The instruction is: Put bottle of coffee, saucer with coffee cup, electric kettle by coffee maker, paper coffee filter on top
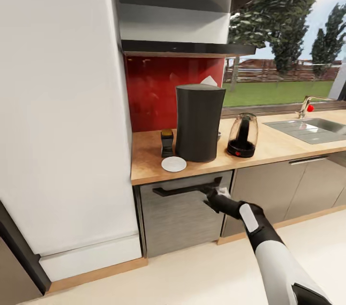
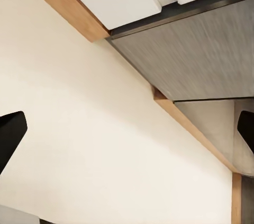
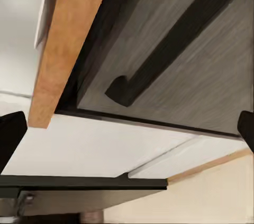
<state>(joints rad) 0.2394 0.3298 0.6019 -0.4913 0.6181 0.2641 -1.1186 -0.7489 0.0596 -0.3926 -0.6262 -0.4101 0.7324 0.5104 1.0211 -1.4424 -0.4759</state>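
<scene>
Coffee maker: tall matte black cylinder on the wooden counter.
Saucer: flat white disc before it.
Right gripper: below it, fingers spread, empty.
Left gripper: wide open, empty.

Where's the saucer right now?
In the head view the saucer lies on the countertop near its front edge, just in front of the coffee maker and right of the small dark bottle.
</scene>
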